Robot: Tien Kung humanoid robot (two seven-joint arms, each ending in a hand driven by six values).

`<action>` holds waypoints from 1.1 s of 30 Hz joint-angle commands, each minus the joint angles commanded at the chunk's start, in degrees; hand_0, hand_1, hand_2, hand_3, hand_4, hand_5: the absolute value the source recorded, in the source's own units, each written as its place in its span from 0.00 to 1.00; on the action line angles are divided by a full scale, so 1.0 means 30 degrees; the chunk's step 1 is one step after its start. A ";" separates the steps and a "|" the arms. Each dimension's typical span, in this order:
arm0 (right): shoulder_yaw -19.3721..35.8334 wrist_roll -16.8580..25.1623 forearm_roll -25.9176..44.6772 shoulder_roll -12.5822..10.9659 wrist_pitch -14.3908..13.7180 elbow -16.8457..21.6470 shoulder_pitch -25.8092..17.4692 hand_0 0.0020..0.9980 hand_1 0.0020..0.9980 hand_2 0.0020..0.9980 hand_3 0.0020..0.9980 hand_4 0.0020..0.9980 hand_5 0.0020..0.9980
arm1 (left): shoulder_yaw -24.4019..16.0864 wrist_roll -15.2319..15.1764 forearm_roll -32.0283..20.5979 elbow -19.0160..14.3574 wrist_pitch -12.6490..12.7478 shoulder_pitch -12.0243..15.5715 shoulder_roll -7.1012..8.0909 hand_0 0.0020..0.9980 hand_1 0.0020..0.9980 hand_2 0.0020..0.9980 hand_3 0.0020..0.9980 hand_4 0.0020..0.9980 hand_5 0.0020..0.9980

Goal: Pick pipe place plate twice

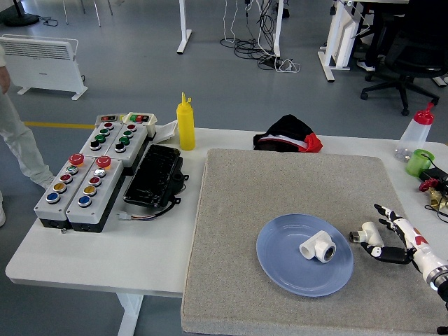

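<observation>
A blue plate (pixel 283 269) lies on the grey mat, and a white pipe tee fitting (pixel 318 247) rests on its right half. A second white pipe fitting (pixel 367 234) lies on the mat just right of the plate. My right hand (pixel 389 236) reaches in from the lower right; its fingers are spread around the right side of that fitting, thumb below it and the others above, without closing on it. The left hand is out of sight.
A grey mat (pixel 238 210) covers the table's right part. Several button boxes (pixel 94 171) and a black tray (pixel 154 175) sit at the left, a yellow squeeze bottle (pixel 185 124) and a black-red cloth (pixel 290 134) at the back. A green cup (pixel 419 162) stands far right.
</observation>
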 joint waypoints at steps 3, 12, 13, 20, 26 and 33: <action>-0.0078 0.0423 0.0031 0.0017 -0.0263 -0.0238 0.0058 0.94 0.86 0.92 0.89 0.77 0.25 | -0.0015 0.0002 0.0014 -0.0003 -0.0003 -0.0034 0.0000 0.59 0.57 0.60 0.59 0.47 1.00; -0.0346 0.1031 -0.0133 0.0185 -0.0487 -0.0722 0.0105 0.92 0.84 0.89 0.87 0.76 0.23 | -0.0037 0.0001 0.0046 -0.0009 -0.0010 -0.0046 -0.0018 0.59 0.57 0.60 0.59 0.47 1.00; -0.0360 0.1058 -0.0165 0.0193 -0.0493 -0.0724 0.0101 0.92 0.84 0.89 0.87 0.76 0.23 | -0.0039 0.0002 0.0049 -0.0009 -0.0010 -0.0044 -0.0019 0.59 0.57 0.60 0.59 0.47 1.00; -0.0720 0.1620 -0.0440 0.0304 -0.0850 -0.1056 0.0065 0.91 0.84 0.87 0.85 0.74 0.21 | -0.0055 0.0026 0.0096 -0.0019 -0.0018 -0.0035 -0.0031 0.59 0.57 0.60 0.59 0.47 1.00; -0.1292 0.2126 -0.0335 0.0405 -0.1670 -0.1399 0.0156 0.88 0.83 0.83 0.83 0.72 0.18 | -0.0067 0.0053 0.0159 -0.0029 -0.0022 -0.0007 -0.0057 0.59 0.57 0.60 0.59 0.47 1.00; -0.1630 0.2427 -0.0864 0.0527 -0.2477 -0.1832 0.0241 0.53 0.63 0.63 0.70 0.54 0.00 | -0.0056 0.0058 0.0188 -0.0032 -0.0023 0.0043 -0.0071 0.59 0.57 0.60 0.59 0.47 1.00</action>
